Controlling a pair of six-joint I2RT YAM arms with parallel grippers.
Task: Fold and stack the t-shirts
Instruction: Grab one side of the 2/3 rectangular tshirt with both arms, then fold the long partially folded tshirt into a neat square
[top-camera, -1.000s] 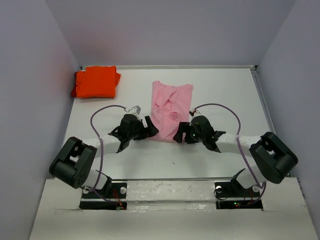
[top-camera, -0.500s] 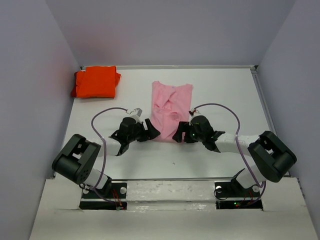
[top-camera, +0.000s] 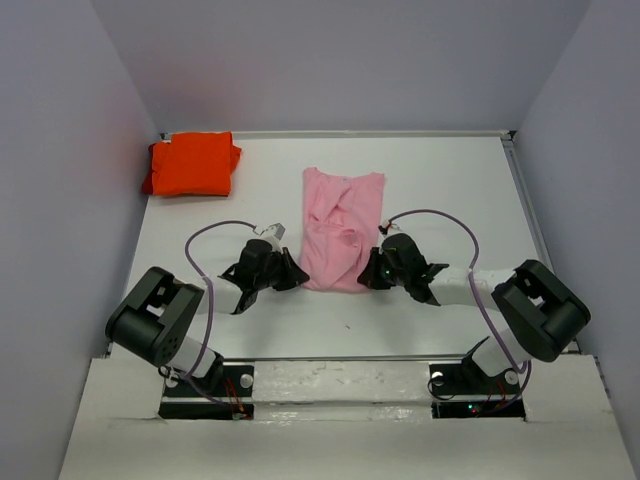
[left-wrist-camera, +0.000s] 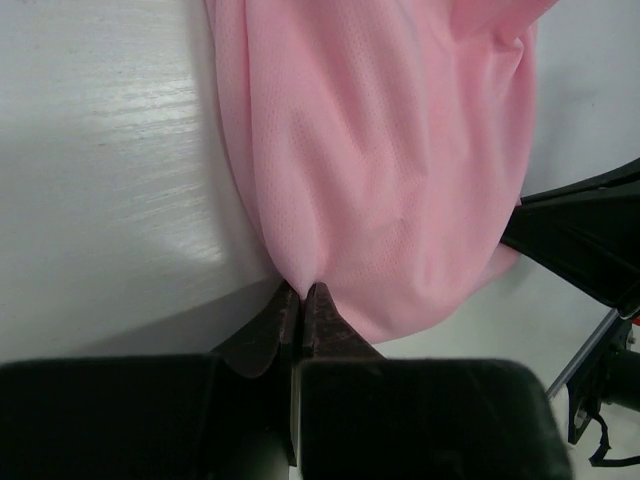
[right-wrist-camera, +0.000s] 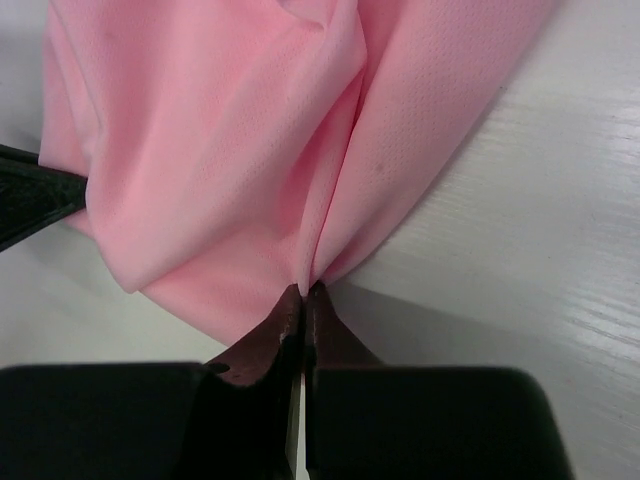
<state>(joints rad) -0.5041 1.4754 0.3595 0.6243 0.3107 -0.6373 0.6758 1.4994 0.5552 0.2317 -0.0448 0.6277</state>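
Note:
The light pink t-shirt (top-camera: 342, 225) lies as a long, creased strip in the middle of the table. My left gripper (top-camera: 297, 279) is shut on its near left corner, with the pink cloth (left-wrist-camera: 380, 170) pinched between the dark fingertips (left-wrist-camera: 303, 292). My right gripper (top-camera: 370, 277) is shut on the near right corner, where the cloth (right-wrist-camera: 250, 150) gathers into a fold at the fingertips (right-wrist-camera: 303, 291). The bright orange t-shirt (top-camera: 191, 163) sits folded at the far left corner, away from both grippers.
Grey walls close the table on the left, right and back. The white table top (top-camera: 450, 190) is bare to the right of the pink shirt. Both arms' cables loop above the table near the shirt's near end.
Both grippers closed on the cloth at the pink shirt's near corners. The near end of the shirt is now bunched narrower between them.

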